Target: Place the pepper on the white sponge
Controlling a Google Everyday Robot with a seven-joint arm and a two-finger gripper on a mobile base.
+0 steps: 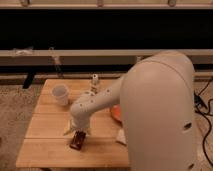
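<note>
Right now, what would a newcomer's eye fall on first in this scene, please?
The robot's bulky white arm fills the right half, hiding the right part of the wooden table. Its gripper hangs low over the table's front, just above a small dark object; a white cup stands at the back left.
</note>
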